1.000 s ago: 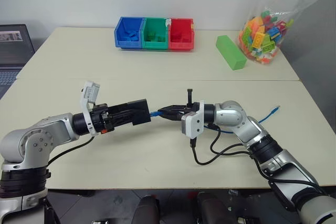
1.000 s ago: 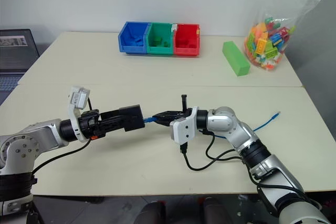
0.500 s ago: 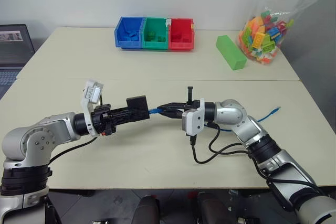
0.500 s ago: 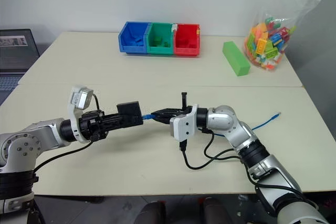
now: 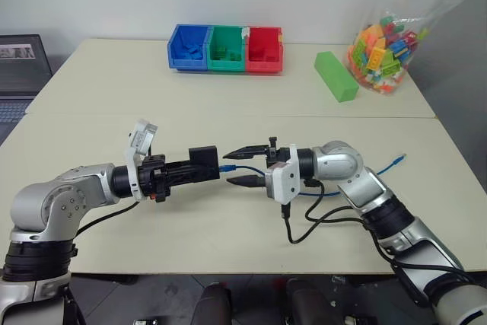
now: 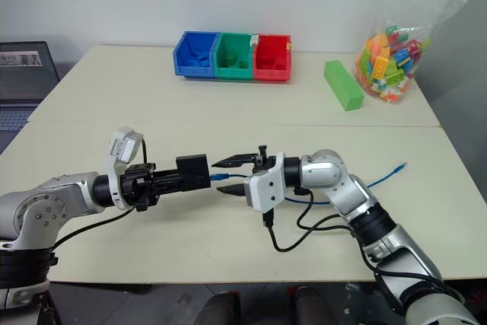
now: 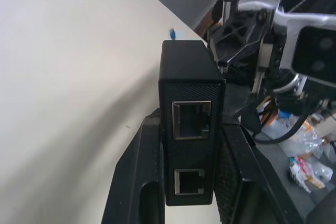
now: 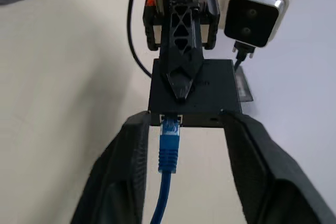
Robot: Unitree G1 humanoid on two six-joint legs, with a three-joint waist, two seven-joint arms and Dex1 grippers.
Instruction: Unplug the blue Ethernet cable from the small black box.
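Small matte-black plastic box (image 6: 192, 170) pinched in left gripper (image 6: 185, 178); right gripper (image 6: 231, 174) spread around thin bright-blue Ethernet cable (image 8: 169, 153), plug seemingly seated.

The small matte-black plastic box (image 6: 192, 171) sits raised above the table, left of centre; the thin bright-blue Ethernet cable (image 8: 169, 153) (plug still seated in its port) trails right.
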